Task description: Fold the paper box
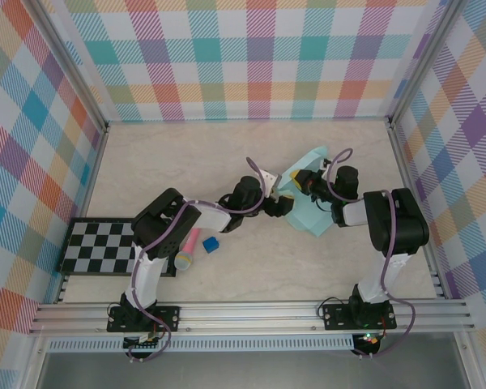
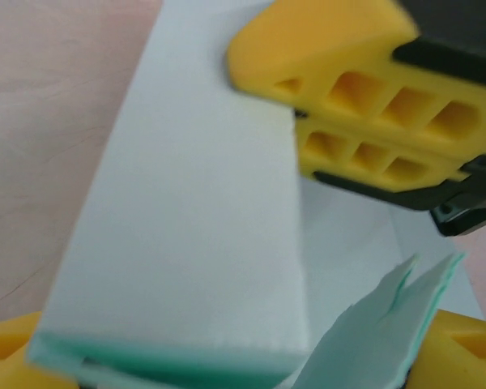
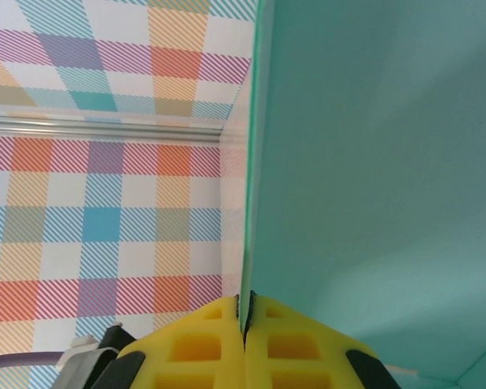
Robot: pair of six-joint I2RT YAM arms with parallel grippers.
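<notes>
The paper box (image 1: 313, 214) is pale mint card, partly folded, at the middle right of the table. My right gripper (image 1: 301, 181) is shut on one upright wall of it. In the right wrist view the thin card edge (image 3: 248, 203) runs down into the pinched yellow fingers of that gripper (image 3: 245, 313). My left gripper (image 1: 282, 204) meets the box from the left, and its jaws stand wide. In the left wrist view a folded panel of the box (image 2: 202, 235) lies between the left gripper's (image 2: 239, 361) yellow fingertips (image 2: 6, 350). The right gripper's fingers (image 2: 356, 97) press the card just beyond.
A black-and-white checkered mat (image 1: 97, 247) lies at the near left. Beside it are a pink stick with a yellow tip (image 1: 187, 250) and a tiny dark blue cube (image 1: 211, 244). Plaid walls (image 1: 251, 57) close in three sides, and an aluminium rail (image 1: 251, 312) runs along the near edge.
</notes>
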